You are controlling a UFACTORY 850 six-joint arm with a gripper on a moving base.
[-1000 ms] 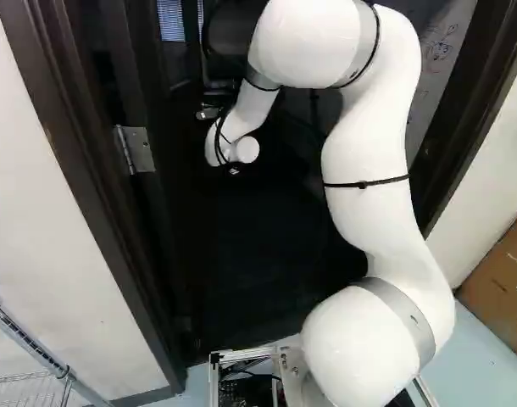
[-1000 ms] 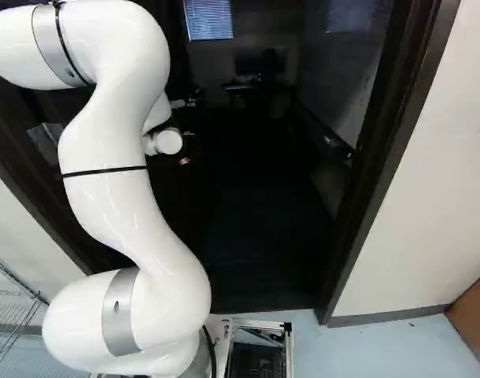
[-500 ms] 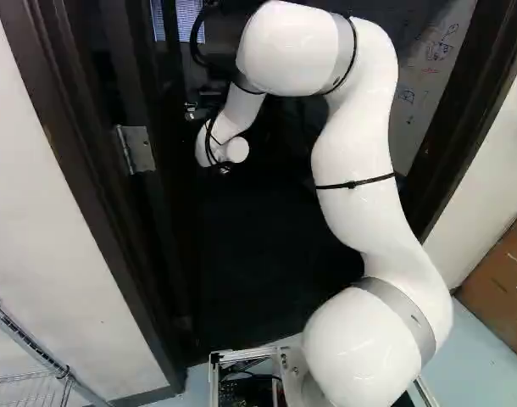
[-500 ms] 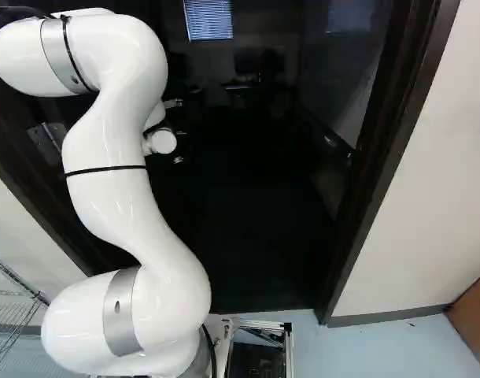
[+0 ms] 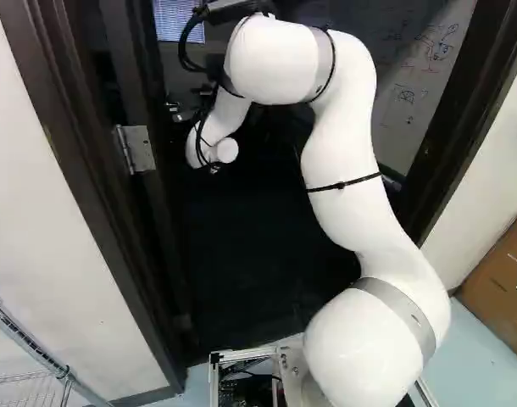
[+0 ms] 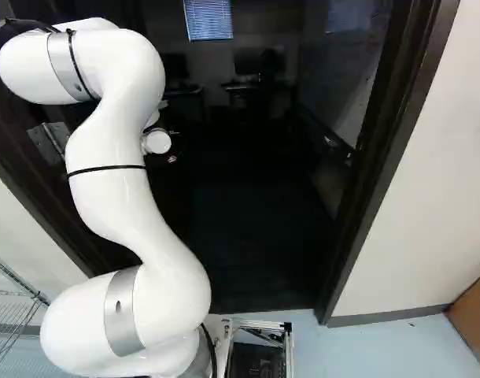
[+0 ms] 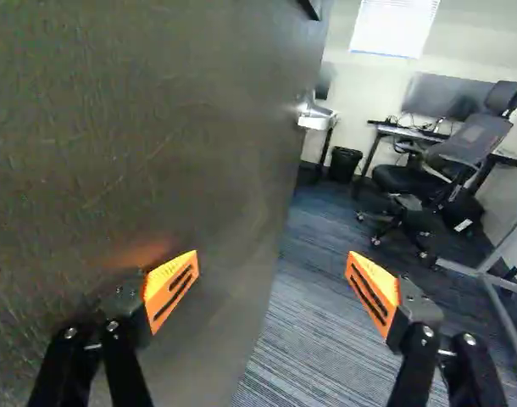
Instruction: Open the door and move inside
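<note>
The dark door stands swung inward, its broad face beside my gripper in the wrist view. The gripper's fingers are wide apart with nothing between them; one orange pad is close by the door face, and I cannot tell if it touches. A shiny silver piece, perhaps the handle, shows at the door's far edge. In the left base view the hinge joins door and dark frame. My arm reaches through the doorway, its wrist near the door; the dark gripper cannot be made out there.
Beyond the doorway are carpet, an office chair, a desk with a monitor, and a bin. The frame's other post stands right. Outside are a wire rack and a cardboard box.
My arm has swung left in both base views, its wrist moving toward the hinge side. The door has opened further, showing more of the room. The base has not moved.
</note>
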